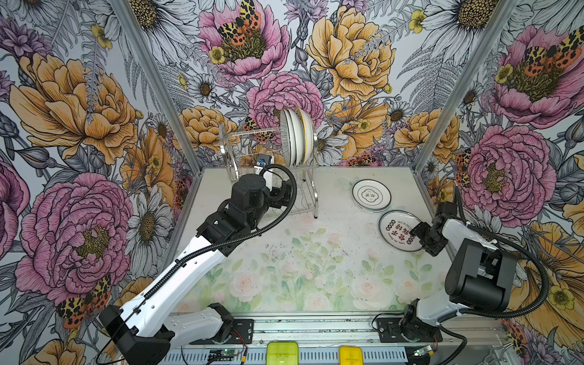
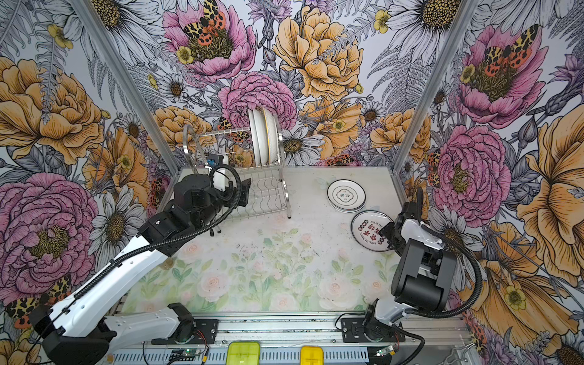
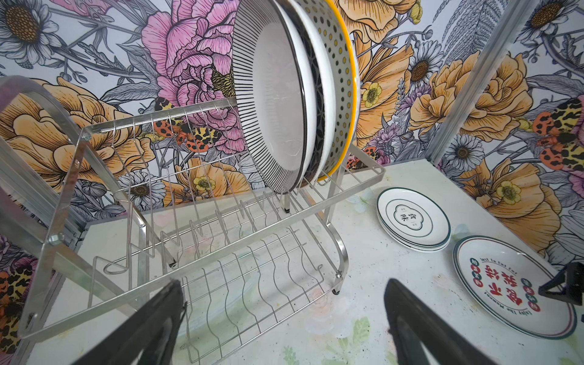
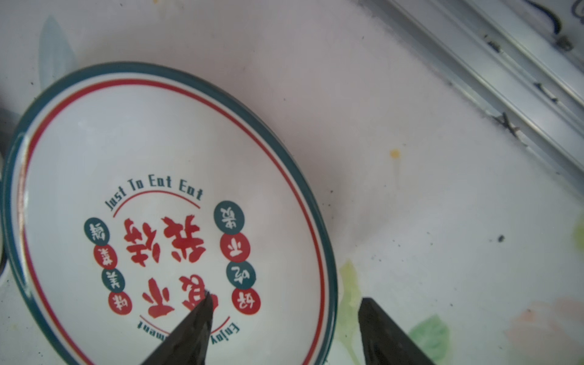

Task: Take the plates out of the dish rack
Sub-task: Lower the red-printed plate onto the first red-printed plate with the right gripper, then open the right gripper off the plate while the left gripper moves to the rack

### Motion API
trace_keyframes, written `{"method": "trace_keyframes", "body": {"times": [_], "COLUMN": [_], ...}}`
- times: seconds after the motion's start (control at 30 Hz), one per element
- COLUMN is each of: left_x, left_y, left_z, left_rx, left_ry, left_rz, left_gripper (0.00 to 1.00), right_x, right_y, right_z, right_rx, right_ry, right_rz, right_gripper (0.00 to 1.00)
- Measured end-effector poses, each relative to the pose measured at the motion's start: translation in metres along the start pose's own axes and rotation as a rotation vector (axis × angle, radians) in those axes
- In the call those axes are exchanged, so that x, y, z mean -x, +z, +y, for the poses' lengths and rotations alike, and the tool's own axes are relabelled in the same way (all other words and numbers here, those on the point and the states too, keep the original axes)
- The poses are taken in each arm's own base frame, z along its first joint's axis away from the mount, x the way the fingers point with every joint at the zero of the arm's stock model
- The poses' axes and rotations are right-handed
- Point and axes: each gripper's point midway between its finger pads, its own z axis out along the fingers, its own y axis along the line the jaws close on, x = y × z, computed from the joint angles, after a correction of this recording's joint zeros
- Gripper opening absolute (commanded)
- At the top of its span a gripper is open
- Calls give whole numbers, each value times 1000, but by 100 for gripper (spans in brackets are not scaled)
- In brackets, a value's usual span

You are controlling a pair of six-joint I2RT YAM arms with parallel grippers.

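The left hand (image 3: 284, 282), fingers spread wide and holding nothing, hangs near the upper tier of the shiny two-tier steel wire dish rack (image 3: 66, 189). The round ceramic plates (image 3: 271, 104) in the rack stand on edge, leaning, at the far end of the upper tier, ahead of this hand. This arm is the nearer one. The foremost plate is white with black radial stripes. Behind it is a dotted one with a yellow edge. The right hand (image 4: 284, 298), jaws apart, straddles the rim of the red-lettered white plate (image 4: 158, 151), which lies flat on the surface (image 4: 410, 205).
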Motion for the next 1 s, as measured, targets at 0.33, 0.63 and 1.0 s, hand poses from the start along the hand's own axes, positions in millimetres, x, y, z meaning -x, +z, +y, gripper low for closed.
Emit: {"method": "trace_keyframes", "body": {"times": [0.33,0.63,1.0], "left_x": [1,18,12], "left_y": [-1,0,51], "left_z": [5,0,5], "left_rx": [11,-36,-152], "left_ry": [-12,-11,-28], "left_rz": [-3,-15,10], "left_gripper": [99,99,95], "right_x": [9,26,28], "right_y": [-13,-57,-92], "right_z": [4,31,55], "right_rx": [12,149,290], "right_ry": [-12,-31,-60], "right_rz": [-44,-144,-191], "right_gripper": [99,99,99]}}
